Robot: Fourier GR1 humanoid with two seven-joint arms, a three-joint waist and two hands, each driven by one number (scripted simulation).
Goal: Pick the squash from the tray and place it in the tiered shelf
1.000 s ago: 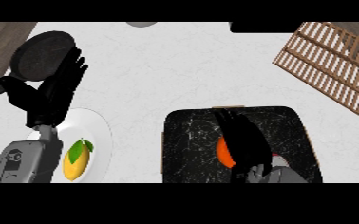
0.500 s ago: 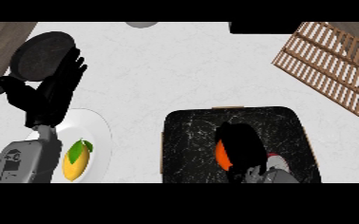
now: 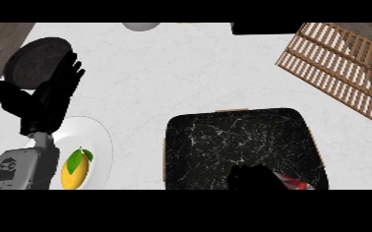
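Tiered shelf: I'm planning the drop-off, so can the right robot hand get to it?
Probably yes. The right robot hand sits low over the tray; only open counter lies between it and the tiered shelf.

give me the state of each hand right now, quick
left hand: open, fingers straight, resting at the view's left, holding nothing.
right hand: curled low over the tray; whether it holds anything cannot be told.

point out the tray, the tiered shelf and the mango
tray (image 3: pixel 218 142), head view, bare black marbled floor
tiered shelf (image 3: pixel 327 61), head view, middle of its wooden slats
mango (image 3: pixel 76 168), head view, middle of the yellow fruit
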